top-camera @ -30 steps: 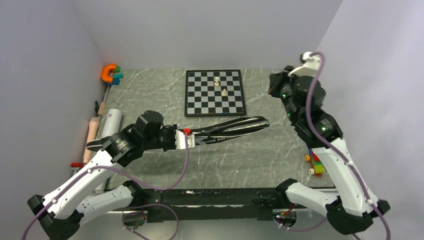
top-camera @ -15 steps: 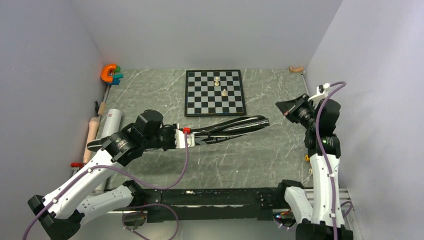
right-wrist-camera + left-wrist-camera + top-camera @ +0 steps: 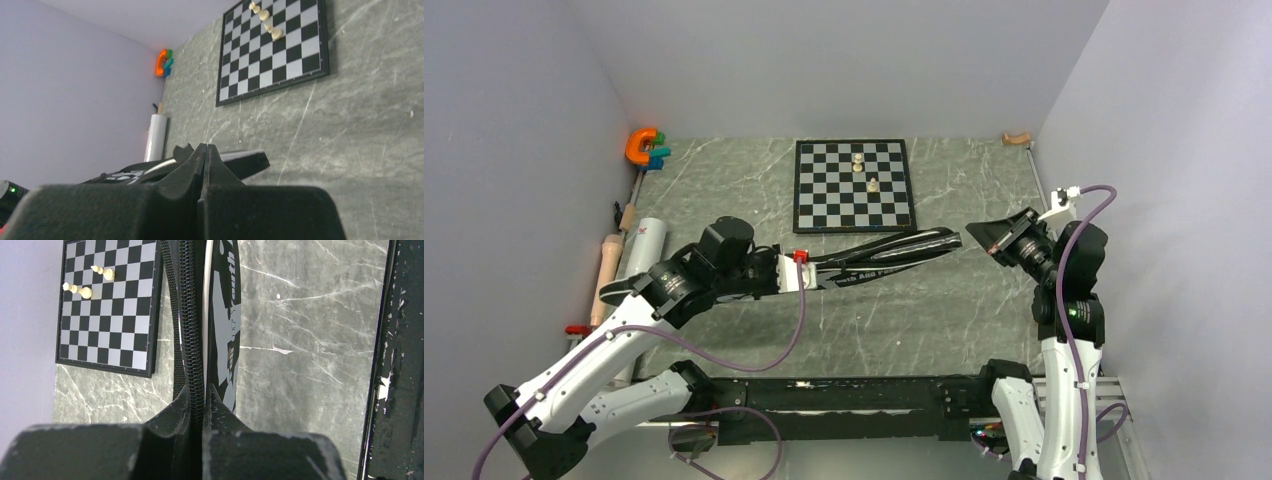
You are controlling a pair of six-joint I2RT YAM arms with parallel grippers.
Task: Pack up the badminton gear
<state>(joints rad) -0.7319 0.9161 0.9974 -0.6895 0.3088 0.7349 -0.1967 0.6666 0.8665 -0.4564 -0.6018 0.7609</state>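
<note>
The black racket bag [image 3: 884, 255] is over the middle of the worktop [image 3: 904, 320], turned on edge. Its long axis runs from about 8 o'clock to 2 o'clock in the overhead view, and it looks lifted rather than lying flat. The left jaws are clamped tight on its zipped edge at the 8 o'clock end; the left wrist view shows the zipper [image 3: 192, 315] passing straight between them, with the lettered face [image 3: 222, 315] beside it.

The right jaws are pressed together on nothing. They sit just off the bag's free 2 o'clock tip [image 3: 250, 162], at about 3 o'clock from it, and point toward it. The right arm is therefore the nearer one to that end. To take hold there, its jaws would probably have to open first and then close in toward 9 o'clock.

The chessboard [image 3: 854, 185] lies at 12 o'clock, just beyond the bag. The white tube [image 3: 646, 248] lies at the 9 o'clock edge, well apart and nearer the left arm. Whether rackets are inside the bag cannot be told.
</note>
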